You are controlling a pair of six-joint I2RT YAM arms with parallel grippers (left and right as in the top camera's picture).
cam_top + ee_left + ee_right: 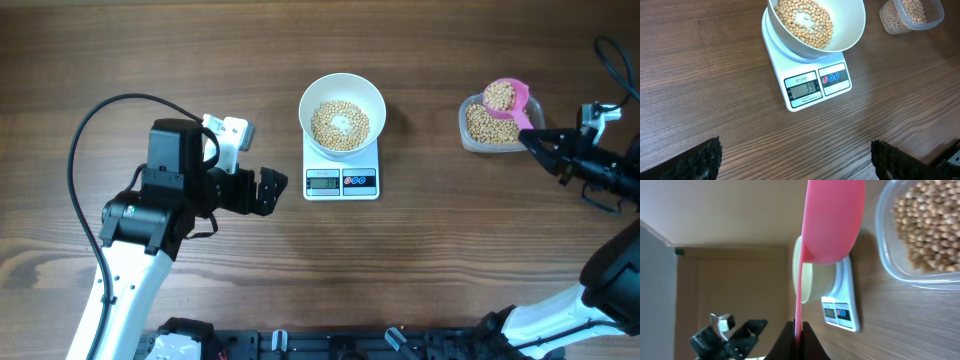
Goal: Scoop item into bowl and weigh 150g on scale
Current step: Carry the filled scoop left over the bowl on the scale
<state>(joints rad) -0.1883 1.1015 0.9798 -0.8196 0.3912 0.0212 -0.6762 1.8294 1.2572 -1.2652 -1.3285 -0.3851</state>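
The white bowl (308, 108) stands on the white scale (341, 182) at mid-table, partly filled with pale beans (340, 124). In the left wrist view the scale (815, 85) display reads 39 under the bowl (852, 35). My right gripper (533, 140) is shut on the handle of a pink scoop (505, 100), which is heaped with beans and held over the clear tub (475, 128). The right wrist view shows the scoop (832, 220) from below, its handle pinched in the gripper (799, 330). My left gripper (272, 190) stands open and empty left of the scale, fingertips (710, 155) wide apart.
The clear plastic tub (920, 235) at the right holds more beans. A black cable (85, 150) loops over the table left of the left arm. Bare wooden tabletop (450, 260) lies in front of the scale.
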